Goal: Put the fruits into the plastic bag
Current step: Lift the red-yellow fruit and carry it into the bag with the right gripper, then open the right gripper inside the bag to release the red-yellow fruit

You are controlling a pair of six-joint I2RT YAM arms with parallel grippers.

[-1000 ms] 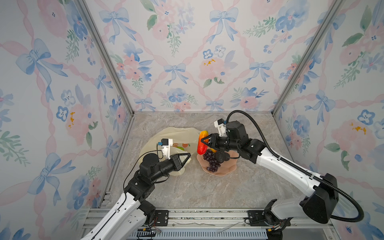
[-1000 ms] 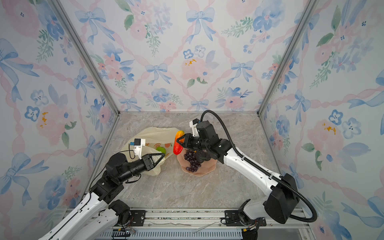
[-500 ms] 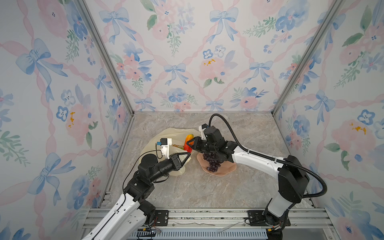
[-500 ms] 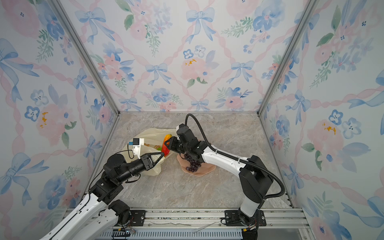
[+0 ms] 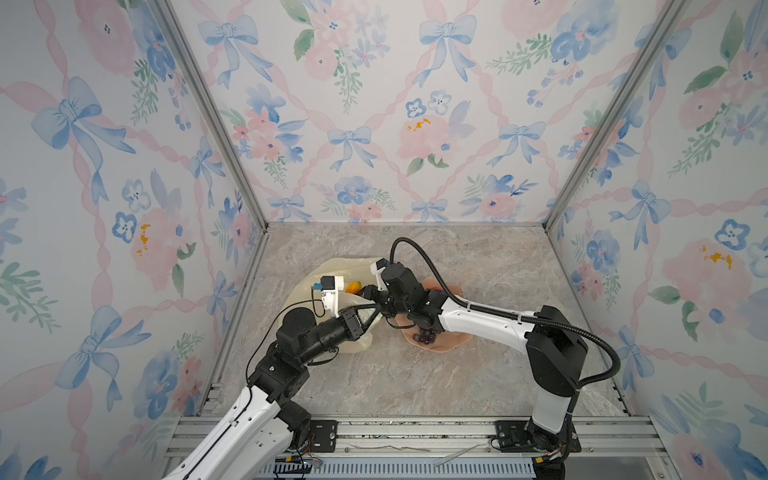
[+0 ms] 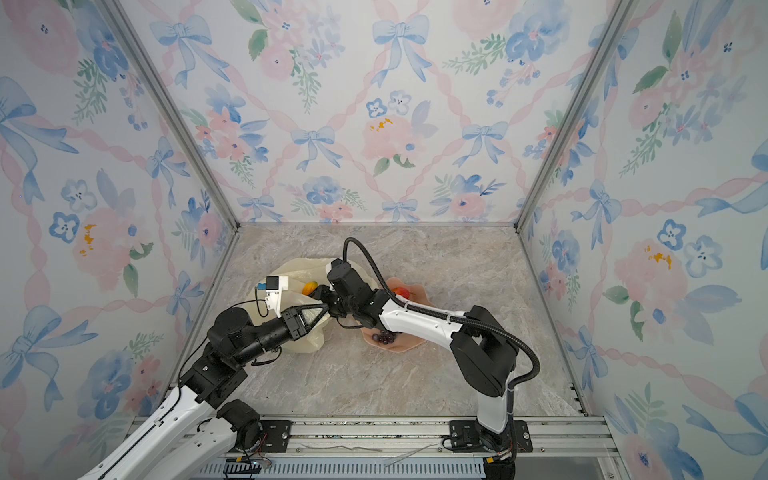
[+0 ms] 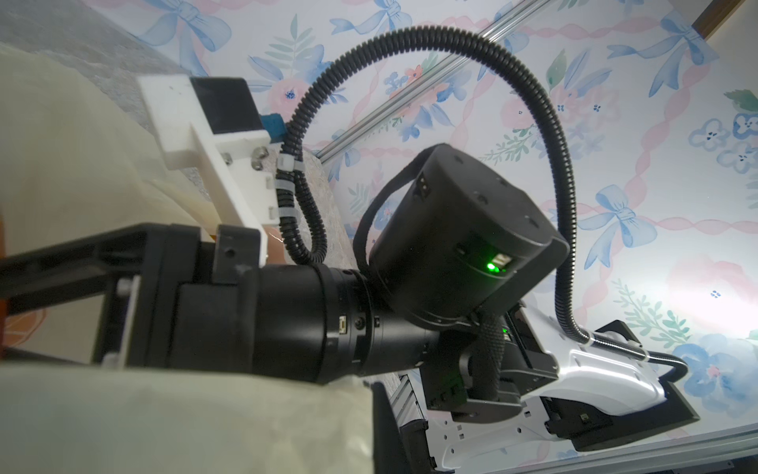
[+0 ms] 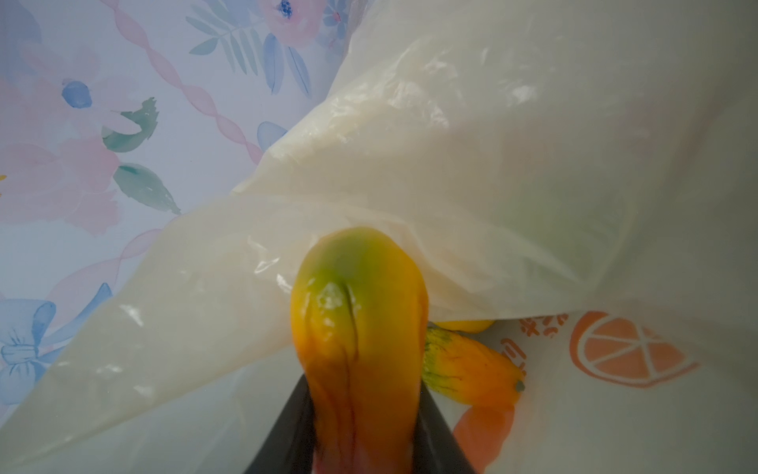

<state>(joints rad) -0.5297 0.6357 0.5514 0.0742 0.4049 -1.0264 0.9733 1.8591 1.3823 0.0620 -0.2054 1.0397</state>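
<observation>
Both top views: plastic bag [image 5: 345,266] on marble tabletop [image 5: 478,257] w/ floral walls [image 5: 374,104].

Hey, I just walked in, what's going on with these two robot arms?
They are bagging toy fruit. The left gripper is shut on the edge of the plastic bag, apparently holding its mouth open. The right gripper holds a green-orange fruit right at that opening, not yet released. Another orange fruit already lies inside. The grape bunch sits on the pink dish.
</observation>
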